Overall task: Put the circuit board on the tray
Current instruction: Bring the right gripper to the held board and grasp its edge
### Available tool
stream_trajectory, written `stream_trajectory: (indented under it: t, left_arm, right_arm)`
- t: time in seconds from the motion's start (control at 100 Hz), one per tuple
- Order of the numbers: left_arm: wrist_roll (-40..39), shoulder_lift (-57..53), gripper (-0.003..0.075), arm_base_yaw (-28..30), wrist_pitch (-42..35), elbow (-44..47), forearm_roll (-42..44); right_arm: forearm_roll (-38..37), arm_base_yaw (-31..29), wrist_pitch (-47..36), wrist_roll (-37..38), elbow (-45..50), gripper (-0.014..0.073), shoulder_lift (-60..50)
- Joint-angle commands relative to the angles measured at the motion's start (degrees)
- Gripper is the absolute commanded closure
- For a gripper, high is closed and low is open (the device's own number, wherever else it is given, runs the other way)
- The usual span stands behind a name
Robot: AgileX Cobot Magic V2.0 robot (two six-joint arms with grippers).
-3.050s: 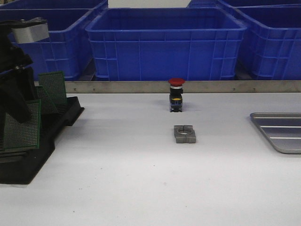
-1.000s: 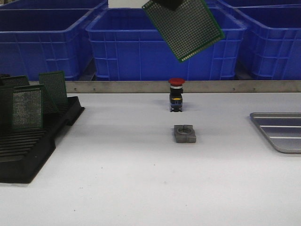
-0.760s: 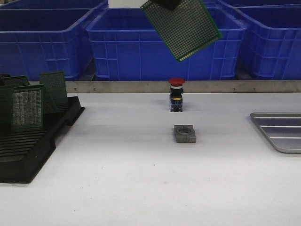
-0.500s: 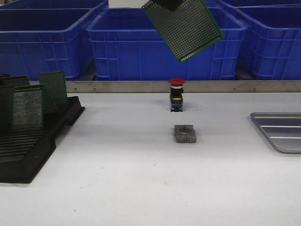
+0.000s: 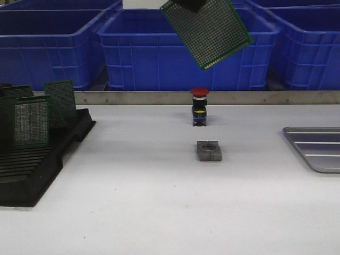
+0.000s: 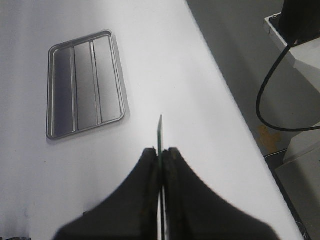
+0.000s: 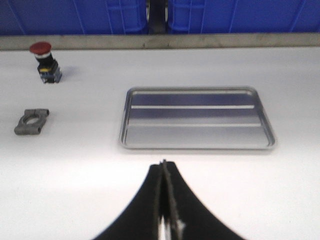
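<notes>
Front view: the circuit board [image 5: 207,32] hangs tilted high above the bench [image 5: 159,212], its upper edge running out of frame at 12 o'clock, where a dark piece of the left gripper [image 5: 189,4] covers it. Directly below stand a red push button [image 5: 199,106] and, nearer, a grey clamp block [image 5: 209,151]. The tray [image 5: 317,148] lies at 3 o'clock, cut off by the frame edge, well apart from the board, with bare bench between it and the clamp block. A black rack [image 5: 32,164] holding more green boards [image 5: 31,123] sits at 9 o'clock; blue bins [image 5: 186,53] line the far side.

Left wrist view: the left gripper [image 6: 160,162] is pinched tight on the circuit board [image 6: 159,132], seen edge-on as a thin green line rising from between the fingers. The tray [image 6: 85,82] lies flat at 10 o'clock from the board, bare bench all around it; the bench edge runs close on the other side.

Right wrist view: the right gripper [image 7: 164,175] has its fingers pressed together, holding nothing. The tray [image 7: 196,118] lies just ahead at 12 o'clock, ribbed bottom bare, with the clamp block [image 7: 31,121] and push button [image 7: 44,56] off toward 10 o'clock.
</notes>
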Motion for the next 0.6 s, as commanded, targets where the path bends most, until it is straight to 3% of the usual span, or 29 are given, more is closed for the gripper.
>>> stream_trajectory:
  t: [0.0,0.07,0.18,0.24,0.3,0.59]
  left_arm:
    - [-0.7,-2.8,0.0741,-0.5,3.1,-1.6,-4.1]
    - [-0.7,-2.8,0.0741,-0.5,3.1,-1.6,-4.1]
    - [-0.7,-2.8,0.0741,-0.5,3.1,-1.6,-4.1]
    - [-0.7,-2.8,0.0741,-0.5,3.1,-1.6,-4.1]
    - [-0.7,-2.8,0.0741,-0.5,3.1,-1.6,-4.1]
    - [-0.7,-2.8,0.0741,-0.5,3.1,-1.6,-4.1]
  right_arm:
    - [1.8,-0.1,0.7,0.0,-5.4,0.0684,6.3]
    - [4.1,-0.1,2.4,0.0,-7.6,0.0617,10.0]
    - [9.0,-0.1,2.8,-1.6,-10.6,0.0372,16.1]
    - [12.8,0.0,2.3,-5.3,-11.8,0.0235,19.2]
    - [17.0,0.9,1.8,-10.7,-13.3,0.0158,21.6]
    - [33.3,13.2,0.0,-39.4,-19.3,0.0151,28.8]
